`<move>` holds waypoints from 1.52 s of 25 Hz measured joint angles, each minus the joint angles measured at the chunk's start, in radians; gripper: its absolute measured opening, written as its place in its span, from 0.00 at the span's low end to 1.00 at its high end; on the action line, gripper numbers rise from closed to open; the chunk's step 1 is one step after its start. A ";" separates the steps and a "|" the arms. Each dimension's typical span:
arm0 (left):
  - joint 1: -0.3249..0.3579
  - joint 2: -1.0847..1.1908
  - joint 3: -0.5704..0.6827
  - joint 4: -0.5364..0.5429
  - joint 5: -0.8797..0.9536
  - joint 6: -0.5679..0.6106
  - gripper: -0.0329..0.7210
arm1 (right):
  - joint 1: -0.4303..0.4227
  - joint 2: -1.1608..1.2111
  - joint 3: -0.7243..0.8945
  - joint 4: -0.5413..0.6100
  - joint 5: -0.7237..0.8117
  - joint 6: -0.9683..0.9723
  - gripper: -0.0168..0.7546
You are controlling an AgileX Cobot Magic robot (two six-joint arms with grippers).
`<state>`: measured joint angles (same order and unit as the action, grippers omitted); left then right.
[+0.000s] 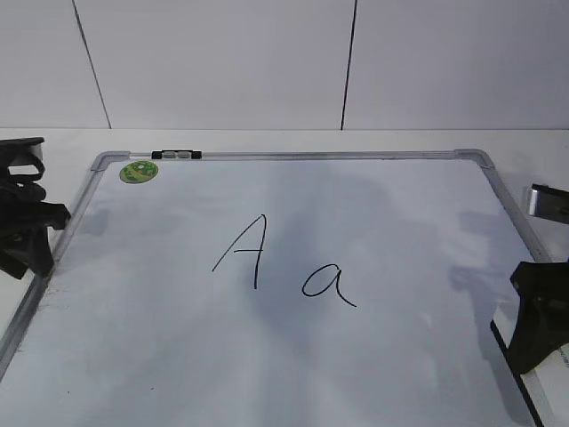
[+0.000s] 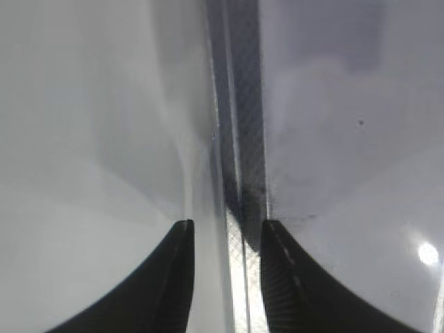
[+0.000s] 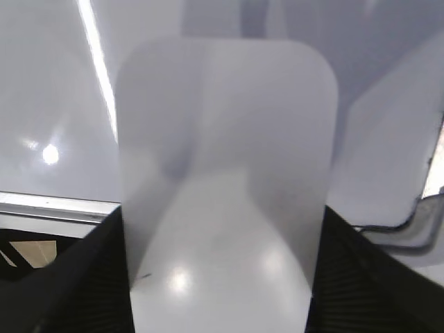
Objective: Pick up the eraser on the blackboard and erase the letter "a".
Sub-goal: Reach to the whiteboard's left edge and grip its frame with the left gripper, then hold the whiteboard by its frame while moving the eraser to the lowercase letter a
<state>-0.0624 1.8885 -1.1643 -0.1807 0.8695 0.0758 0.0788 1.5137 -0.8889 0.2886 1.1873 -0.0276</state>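
Note:
The blackboard [image 1: 400,222] is a white dry-erase board with a silver frame, lying flat. The small letter "a" [image 1: 327,285] is written near its middle, right of a taller capital "A" [image 1: 244,249]. The eraser [image 3: 225,173] is a white rounded block that fills the right wrist view. My right gripper [image 3: 218,277] has a jaw against each of its long sides. In the exterior view the eraser [image 1: 553,391] lies at the board's lower right edge under my right gripper [image 1: 533,320]. My left gripper [image 1: 40,236] is open and empty over the board's left frame [image 2: 239,139].
A green round sticker [image 1: 139,171] sits in the board's far left corner, beside a dark clip [image 1: 176,155] on the top frame. A silver metal piece [image 1: 549,201] stands off the board's right edge. A white wall rises behind the table.

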 joint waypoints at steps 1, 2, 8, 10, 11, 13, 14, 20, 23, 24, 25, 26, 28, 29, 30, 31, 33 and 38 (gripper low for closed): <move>0.010 0.000 0.000 -0.001 0.000 0.000 0.37 | 0.000 0.000 0.000 0.000 0.000 0.000 0.75; 0.016 0.000 0.000 -0.005 0.000 0.000 0.37 | 0.000 0.000 0.000 0.000 0.000 0.000 0.75; 0.027 0.001 0.000 -0.016 0.000 0.000 0.37 | 0.000 0.000 0.000 0.000 0.000 -0.002 0.75; 0.027 0.002 0.000 -0.016 0.000 0.000 0.37 | 0.000 0.000 0.000 0.000 0.000 -0.004 0.75; 0.027 0.002 0.000 -0.016 0.000 0.000 0.37 | 0.000 0.000 0.000 0.000 0.000 -0.004 0.75; 0.027 0.002 0.000 -0.016 0.000 0.000 0.37 | 0.000 0.000 0.000 0.000 0.000 -0.004 0.75; 0.027 0.002 0.000 -0.016 0.000 0.000 0.37 | 0.000 0.000 0.000 0.000 0.000 -0.004 0.75; 0.027 0.002 0.000 -0.024 0.000 -0.002 0.37 | 0.000 0.000 0.000 0.000 0.000 -0.006 0.75; 0.027 0.002 0.000 -0.036 0.000 -0.002 0.37 | 0.000 0.000 0.000 0.000 0.000 -0.008 0.75; 0.027 0.002 0.000 -0.040 0.000 0.000 0.37 | 0.000 0.000 0.000 0.000 0.000 -0.008 0.75; 0.027 0.002 0.000 -0.042 0.000 0.000 0.37 | 0.000 0.000 0.000 0.000 0.000 -0.008 0.75; 0.027 0.002 0.000 -0.042 0.000 0.002 0.37 | 0.000 0.000 0.000 0.000 0.000 -0.008 0.75; 0.027 0.002 0.000 -0.044 0.000 0.004 0.37 | 0.000 0.000 0.000 0.000 0.000 -0.009 0.75; 0.027 0.002 0.000 -0.044 0.000 0.006 0.37 | 0.000 0.000 0.000 0.000 0.000 -0.010 0.75; 0.027 0.002 0.000 -0.044 0.000 0.006 0.37 | 0.000 0.000 0.000 0.000 0.000 -0.010 0.75; 0.027 0.002 0.000 -0.044 0.000 0.006 0.37 | 0.000 0.000 0.000 0.000 0.000 -0.012 0.75; 0.027 0.002 0.000 -0.044 0.000 0.006 0.37 | 0.000 0.000 0.000 0.000 0.000 -0.012 0.75; 0.027 0.011 0.000 -0.046 0.000 0.008 0.37 | 0.000 0.000 0.000 0.000 0.000 -0.014 0.75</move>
<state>-0.0354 1.8995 -1.1643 -0.2269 0.8695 0.0837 0.0788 1.5137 -0.8889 0.2886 1.1873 -0.0416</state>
